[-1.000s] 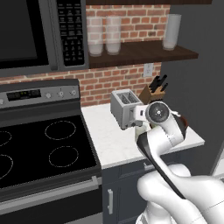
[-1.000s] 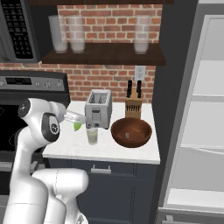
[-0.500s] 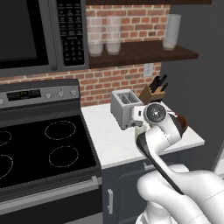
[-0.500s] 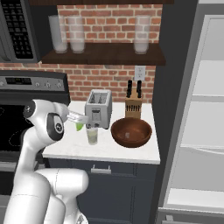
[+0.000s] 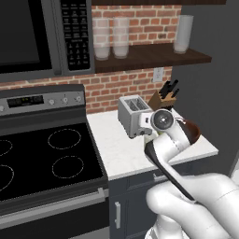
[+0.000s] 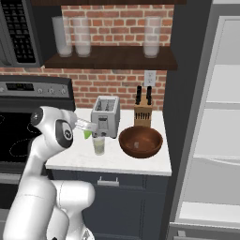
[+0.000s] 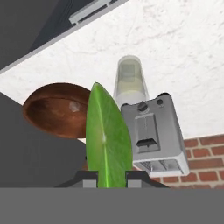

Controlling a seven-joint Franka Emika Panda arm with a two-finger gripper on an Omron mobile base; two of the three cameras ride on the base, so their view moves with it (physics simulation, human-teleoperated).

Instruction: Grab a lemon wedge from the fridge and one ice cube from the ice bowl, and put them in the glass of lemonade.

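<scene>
Green lemon wedge stands on edge, pinched in the gripper just above the lemonade glass; wooden ice bowl beside it.

This is a home kitchen, rendered rather than filmed. A black glass-top stove with four ring burners anchors it; directly above the stove hangs a dark microwave with a keypad. Just beside the stove to its right runs a white speckled surface over dark blue-grey cabinets. On that surface, right of the stove, stand a silver toaster, a knife block and a wooden bowl. Behind them is a red brick wall with a socket, and a dark shelf carrying frosted glasses. Farthest from the stove stands the fridge, its white shelves showing.
</scene>
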